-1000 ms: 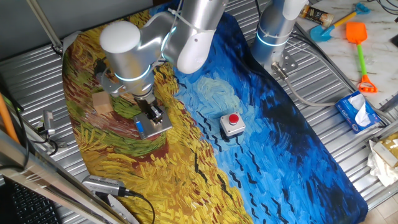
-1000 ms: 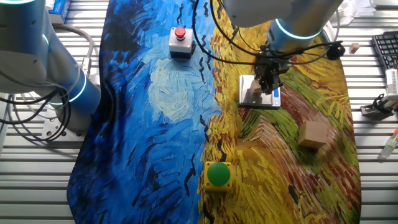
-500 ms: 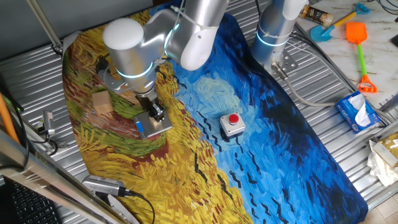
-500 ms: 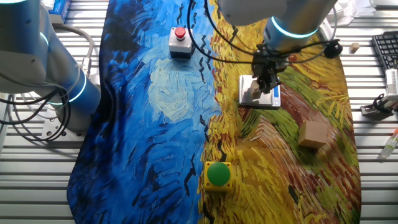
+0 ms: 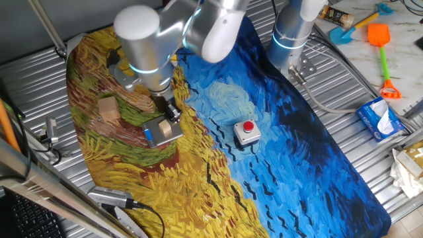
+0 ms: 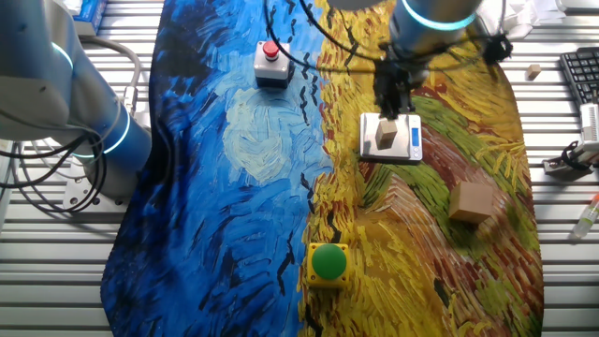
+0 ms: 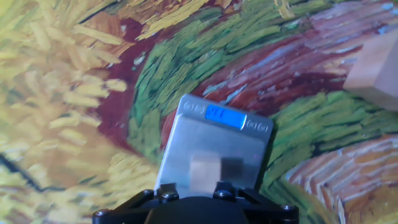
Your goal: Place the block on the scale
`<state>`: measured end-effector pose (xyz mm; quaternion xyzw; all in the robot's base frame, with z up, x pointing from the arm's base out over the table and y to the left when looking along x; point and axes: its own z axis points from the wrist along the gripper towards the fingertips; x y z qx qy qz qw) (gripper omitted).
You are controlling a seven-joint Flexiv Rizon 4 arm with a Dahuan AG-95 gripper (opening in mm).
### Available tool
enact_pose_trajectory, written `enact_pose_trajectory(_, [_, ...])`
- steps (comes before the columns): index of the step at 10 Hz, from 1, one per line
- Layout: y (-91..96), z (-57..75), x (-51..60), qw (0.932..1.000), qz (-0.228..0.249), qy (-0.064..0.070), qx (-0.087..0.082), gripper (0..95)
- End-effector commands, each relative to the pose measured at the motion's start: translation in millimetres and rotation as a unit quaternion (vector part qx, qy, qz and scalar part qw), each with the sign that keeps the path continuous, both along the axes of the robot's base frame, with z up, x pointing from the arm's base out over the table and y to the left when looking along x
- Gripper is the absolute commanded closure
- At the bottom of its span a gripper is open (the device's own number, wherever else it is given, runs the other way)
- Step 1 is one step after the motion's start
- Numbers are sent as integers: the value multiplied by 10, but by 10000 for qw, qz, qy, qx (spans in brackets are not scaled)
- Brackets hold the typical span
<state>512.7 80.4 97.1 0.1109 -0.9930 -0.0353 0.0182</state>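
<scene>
The small pale wooden block (image 6: pixel 385 137) rests on the metal top of the scale (image 6: pixel 404 150), which has a blue strip on its right edge. In one fixed view the block (image 5: pixel 162 125) sits on the scale (image 5: pixel 153 135) just below my gripper (image 5: pixel 172 114). My gripper (image 6: pixel 391 101) hangs just above the block, apart from it, fingers spread and empty. In the hand view the block (image 7: pixel 203 170) is a blurred pale square on the scale (image 7: pixel 186 134), beyond my gripper (image 7: pixel 194 188).
A larger wooden block (image 6: pixel 473 201) lies on the cloth near the scale; it also shows in the hand view (image 7: pixel 379 65). A grey box with a red button (image 6: pixel 271 62) and a yellow box with a green button (image 6: pixel 328 263) stand on the cloth. A second arm's base (image 6: pixel 112 140) is at the left.
My gripper has risen and drawn back from the scale. The small block stays on the scale top, now uncovered.
</scene>
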Motion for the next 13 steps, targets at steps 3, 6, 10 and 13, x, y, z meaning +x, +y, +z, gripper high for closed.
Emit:
enact_pose_trajectory(3, [320,263,-181,9993,-277,46,240,950])
enact_pose_trajectory(6, [509,419,-354,9992,-335,67,224,950])
enact_pose_trajectory(10, [737,552,-569,9989,-430,87,172,950])
enact_pose_trajectory(13, [722,540,-590,9984,-380,33,422,950])
